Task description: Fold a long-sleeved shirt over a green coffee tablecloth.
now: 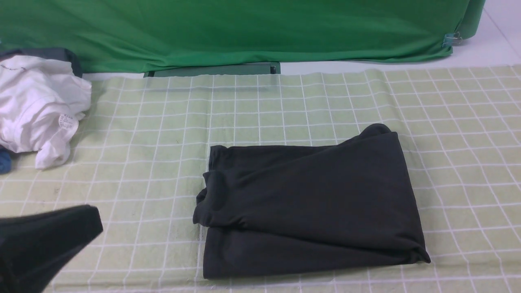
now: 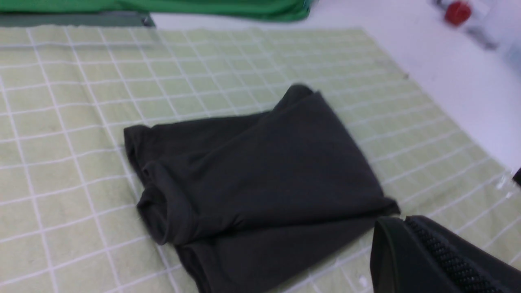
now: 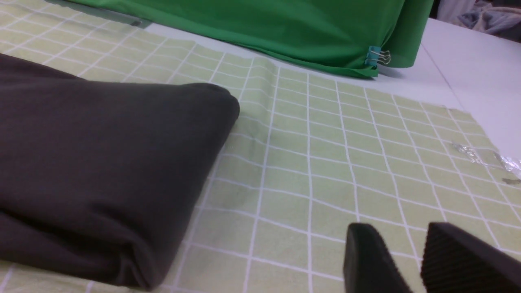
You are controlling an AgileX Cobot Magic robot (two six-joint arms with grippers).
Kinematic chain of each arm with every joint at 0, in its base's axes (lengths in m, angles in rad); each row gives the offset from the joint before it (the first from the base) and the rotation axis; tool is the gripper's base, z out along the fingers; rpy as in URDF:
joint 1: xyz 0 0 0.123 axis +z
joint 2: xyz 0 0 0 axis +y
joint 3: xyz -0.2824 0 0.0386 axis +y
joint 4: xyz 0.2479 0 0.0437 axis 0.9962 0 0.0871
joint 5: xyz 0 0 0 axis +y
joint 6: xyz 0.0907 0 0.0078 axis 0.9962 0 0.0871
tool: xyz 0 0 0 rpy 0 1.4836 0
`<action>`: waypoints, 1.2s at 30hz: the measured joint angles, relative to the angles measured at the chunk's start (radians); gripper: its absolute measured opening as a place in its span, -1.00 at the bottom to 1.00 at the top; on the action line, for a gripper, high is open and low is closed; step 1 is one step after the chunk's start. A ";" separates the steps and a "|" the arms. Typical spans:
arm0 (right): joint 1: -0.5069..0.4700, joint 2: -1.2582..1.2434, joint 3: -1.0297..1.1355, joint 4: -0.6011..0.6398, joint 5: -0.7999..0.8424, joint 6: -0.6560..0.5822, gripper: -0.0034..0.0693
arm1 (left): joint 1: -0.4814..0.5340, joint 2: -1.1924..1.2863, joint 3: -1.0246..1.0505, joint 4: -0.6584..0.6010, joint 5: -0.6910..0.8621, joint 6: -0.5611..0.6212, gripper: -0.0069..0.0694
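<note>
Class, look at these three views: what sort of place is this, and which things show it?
Probably a robot test bench or lab, not a home: a green backdrop sheet held by a binder clip, a checked tablecloth on a plain white table, and spare clothes heaped aside.

Left gripper [image 2: 405, 221] jaws closed; right gripper [image 3: 411, 248] jaws parted.

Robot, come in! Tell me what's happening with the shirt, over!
Left gripper shut, empty. Right gripper apart, empty. Long-sleeved shirt folded on green coffee tablecloth. Nothing in the way.
</note>
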 joint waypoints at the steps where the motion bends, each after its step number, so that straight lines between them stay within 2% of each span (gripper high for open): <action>1: 0.000 0.000 0.000 0.000 0.000 0.001 -0.31 | 0.000 -0.024 0.038 -0.016 -0.029 -0.001 -0.79; 6: 0.000 0.000 0.001 0.000 0.001 0.001 -0.27 | 0.000 -0.047 0.108 -0.032 -0.124 0.006 -0.79; 9: 0.000 0.000 0.001 0.000 0.001 0.001 -0.26 | 0.000 -0.042 0.136 -0.016 -0.260 0.030 -0.79; 12: 0.000 0.000 0.003 0.000 0.001 0.001 -0.26 | 0.000 -0.035 0.136 -0.013 -0.320 0.032 -0.79; 34: 0.002 0.000 0.005 0.000 0.000 0.001 -0.25 | 0.000 -0.028 0.136 0.018 -0.334 0.056 -0.78; 36: 0.002 0.000 0.005 0.000 0.000 0.002 -0.25 | 0.000 -0.028 0.136 0.066 -0.334 0.060 -0.78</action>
